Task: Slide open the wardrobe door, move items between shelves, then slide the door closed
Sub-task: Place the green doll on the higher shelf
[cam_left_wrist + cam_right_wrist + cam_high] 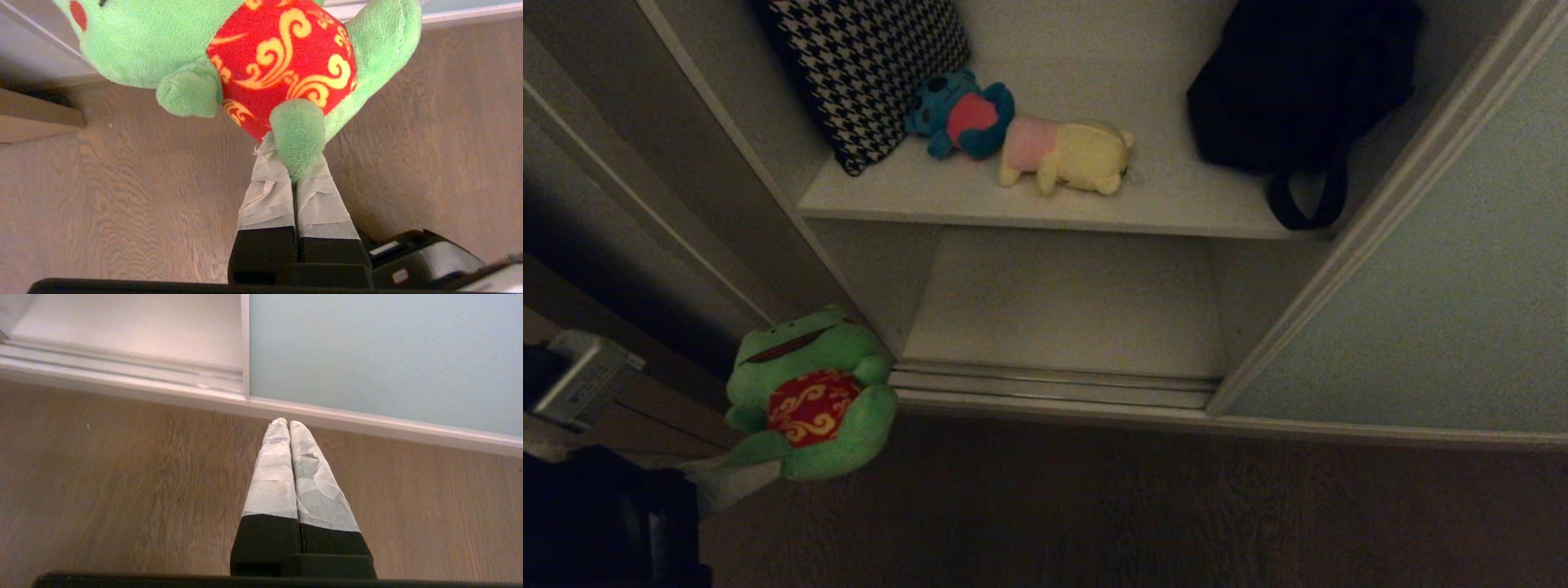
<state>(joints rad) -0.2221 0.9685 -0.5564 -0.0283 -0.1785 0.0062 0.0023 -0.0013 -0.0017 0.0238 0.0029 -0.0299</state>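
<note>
The green plush toy (809, 392) with a red belly hangs over the floor, left of the wardrobe opening. My left gripper (293, 163) is shut on one of its legs; its taped fingers (731, 482) show at the lower left. A blue toy (960, 114) and a cream-yellow one with pink (1066, 155) lie side by side on the upper shelf (1013, 208). The lower shelf (1062, 302) is bare. The sliding wardrobe door (1421, 310) stands slid to the right, leaving the opening free. My right gripper (288, 422) is shut and empty, low over the floor by the door (367, 355).
A houndstooth cushion (866, 73) leans at the upper shelf's left end and a black strapped bag (1298, 82) sits at its right end. The ribbed floor track (1054, 384) runs along the wardrobe's foot. Wooden floor (1135, 506) lies in front.
</note>
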